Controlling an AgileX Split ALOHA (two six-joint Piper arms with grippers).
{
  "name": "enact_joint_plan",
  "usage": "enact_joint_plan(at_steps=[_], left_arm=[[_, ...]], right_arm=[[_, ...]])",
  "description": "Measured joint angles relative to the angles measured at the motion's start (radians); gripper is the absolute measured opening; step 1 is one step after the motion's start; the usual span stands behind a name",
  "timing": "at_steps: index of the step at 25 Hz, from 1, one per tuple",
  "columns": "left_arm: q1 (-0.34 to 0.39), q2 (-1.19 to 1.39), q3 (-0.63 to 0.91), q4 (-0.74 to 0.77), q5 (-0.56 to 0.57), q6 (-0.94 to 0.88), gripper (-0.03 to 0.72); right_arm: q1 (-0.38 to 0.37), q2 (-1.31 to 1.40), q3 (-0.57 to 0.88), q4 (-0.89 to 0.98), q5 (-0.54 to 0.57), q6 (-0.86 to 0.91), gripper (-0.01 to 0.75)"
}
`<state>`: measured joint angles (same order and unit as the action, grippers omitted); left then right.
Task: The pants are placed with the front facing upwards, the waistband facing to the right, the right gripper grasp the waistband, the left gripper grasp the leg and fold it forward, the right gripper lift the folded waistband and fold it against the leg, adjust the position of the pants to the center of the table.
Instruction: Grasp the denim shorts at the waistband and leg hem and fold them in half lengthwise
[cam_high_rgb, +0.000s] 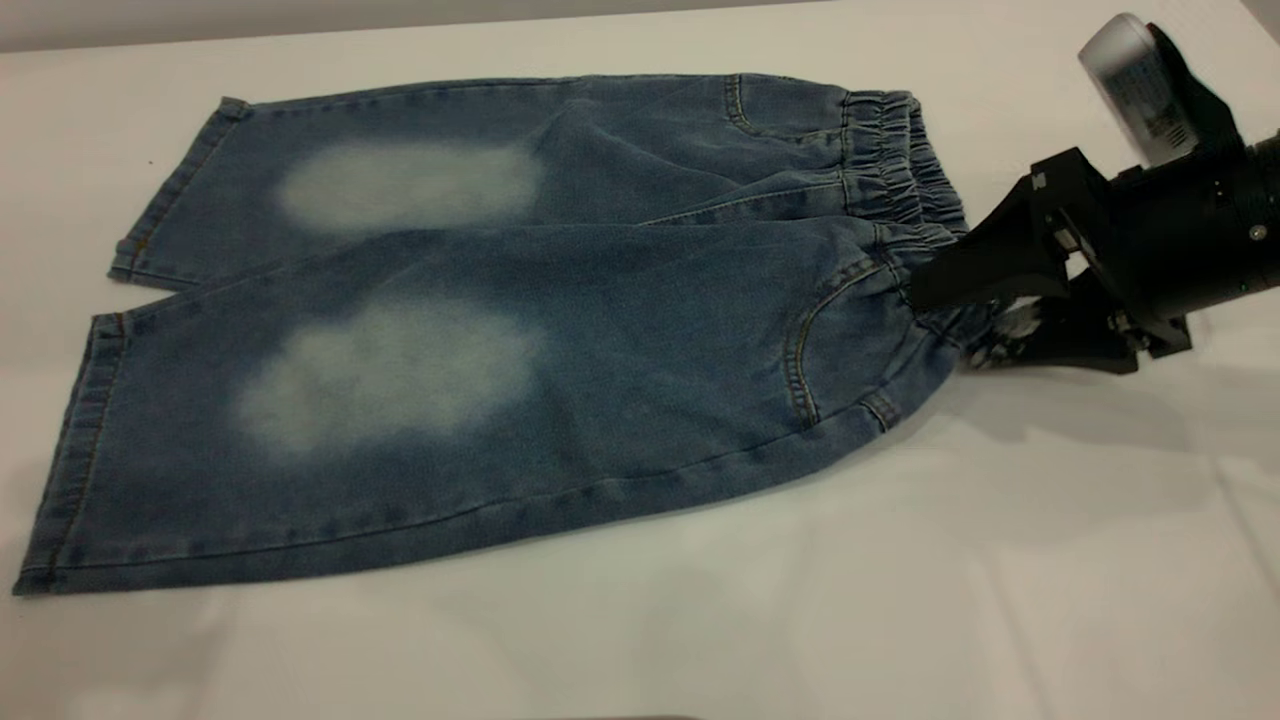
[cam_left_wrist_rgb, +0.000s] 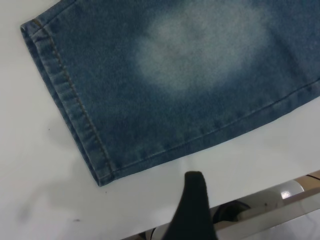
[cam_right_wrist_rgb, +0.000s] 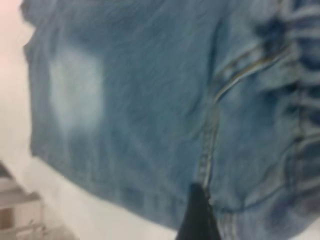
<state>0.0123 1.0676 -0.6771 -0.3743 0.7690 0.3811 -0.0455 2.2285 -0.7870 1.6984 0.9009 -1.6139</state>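
The blue denim pants (cam_high_rgb: 520, 330) lie flat on the white table (cam_high_rgb: 1000, 560), front up, legs to the left and waistband (cam_high_rgb: 900, 170) to the right. My right gripper (cam_high_rgb: 950, 320) is at the near end of the waistband and is closing on the bunched fabric. In the right wrist view one black finger (cam_right_wrist_rgb: 197, 215) lies over the pocket seam of the pants (cam_right_wrist_rgb: 150, 100). My left gripper (cam_left_wrist_rgb: 240, 205) is out of the exterior view. It hovers just off the hem corner of the near leg (cam_left_wrist_rgb: 100, 175). Its one visible finger (cam_left_wrist_rgb: 195, 200) holds nothing.
The table's near edge and a metal frame bar (cam_left_wrist_rgb: 280, 195) run just past the left gripper. Bare white tabletop (cam_high_rgb: 700, 640) lies in front of and to the right of the pants.
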Motion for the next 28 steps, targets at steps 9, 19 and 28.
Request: enact_joint_plan(at_steps=[9,19,28], left_arm=[[0.000,0.000,0.000,0.000,0.007,0.000,0.566],[0.000,0.000,0.000,0.005,0.017,0.000,0.566],[0.000,0.072,0.111,0.184,-0.039,0.001,0.566]], right_arm=[[0.000,0.024,-0.007,0.115,-0.038,-0.007,0.440],[0.000,0.024,-0.007,0.121,-0.086,-0.007,0.280],[0.000,0.024,-0.007,0.123,-0.054,-0.004,0.036]])
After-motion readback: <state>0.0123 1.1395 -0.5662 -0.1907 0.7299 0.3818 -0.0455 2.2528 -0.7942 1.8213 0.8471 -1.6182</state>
